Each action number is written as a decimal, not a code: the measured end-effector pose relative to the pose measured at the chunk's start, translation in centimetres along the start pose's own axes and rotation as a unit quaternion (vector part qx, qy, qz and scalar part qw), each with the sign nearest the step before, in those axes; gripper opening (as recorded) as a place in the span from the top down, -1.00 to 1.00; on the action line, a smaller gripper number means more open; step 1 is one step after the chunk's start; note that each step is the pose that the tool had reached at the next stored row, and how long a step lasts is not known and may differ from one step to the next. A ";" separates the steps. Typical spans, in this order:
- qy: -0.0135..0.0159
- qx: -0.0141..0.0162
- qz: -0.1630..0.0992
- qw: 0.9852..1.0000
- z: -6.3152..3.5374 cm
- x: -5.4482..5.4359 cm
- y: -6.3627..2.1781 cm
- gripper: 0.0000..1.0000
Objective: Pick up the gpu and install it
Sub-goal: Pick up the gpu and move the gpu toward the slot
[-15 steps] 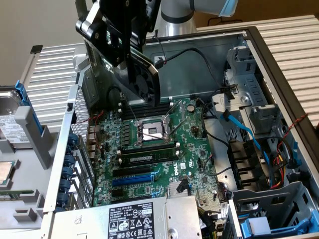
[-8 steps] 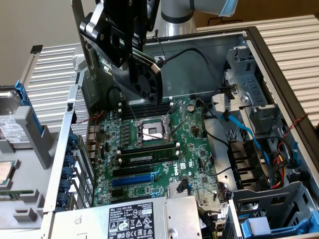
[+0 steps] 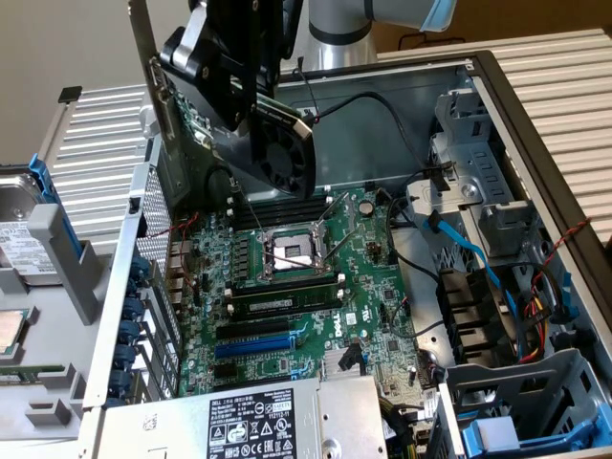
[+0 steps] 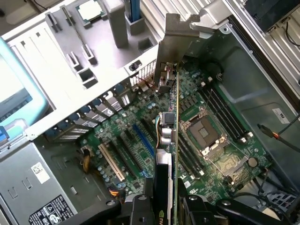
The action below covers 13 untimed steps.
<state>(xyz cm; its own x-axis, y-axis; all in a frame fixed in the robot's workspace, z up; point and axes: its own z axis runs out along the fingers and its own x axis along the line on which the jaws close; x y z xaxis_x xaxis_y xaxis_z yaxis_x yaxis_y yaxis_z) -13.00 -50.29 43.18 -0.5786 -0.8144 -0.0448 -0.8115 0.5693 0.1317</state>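
the tool, clamped on the gpu, holds the card tilted in the air above the motherboard inside an open case, with the card's silver bracket nearest the motherboard's port edge and not in any slot.

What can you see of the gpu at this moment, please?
The gpu is a green circuit board with a black plastic fan shroud, a round fan and a long silver metal bracket at one end. The gripper is shut on it, holding it tilted in the air above the motherboard of the open case.
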 end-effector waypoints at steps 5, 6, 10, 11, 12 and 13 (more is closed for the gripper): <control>0.001 -0.001 -0.003 1.000 0.01 0.0 -0.01 0.43; 0.002 -0.002 -0.007 1.000 0.01 0.0 -0.02 0.43; 0.009 -0.009 -0.028 1.000 0.00 0.0 -0.01 0.43; 0.011 -0.011 -0.034 0.999 0.00 0.0 -0.01 0.43; 0.013 -0.012 -0.040 0.999 0.00 0.0 0.00 0.43; 0.014 -0.014 -0.046 0.999 0.00 0.0 -0.01 0.43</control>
<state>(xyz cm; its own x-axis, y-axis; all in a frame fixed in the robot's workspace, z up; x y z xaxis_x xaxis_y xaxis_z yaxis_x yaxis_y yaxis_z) -12.99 -50.29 43.17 -0.4980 -0.8667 -0.0296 -0.8588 0.4882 0.1551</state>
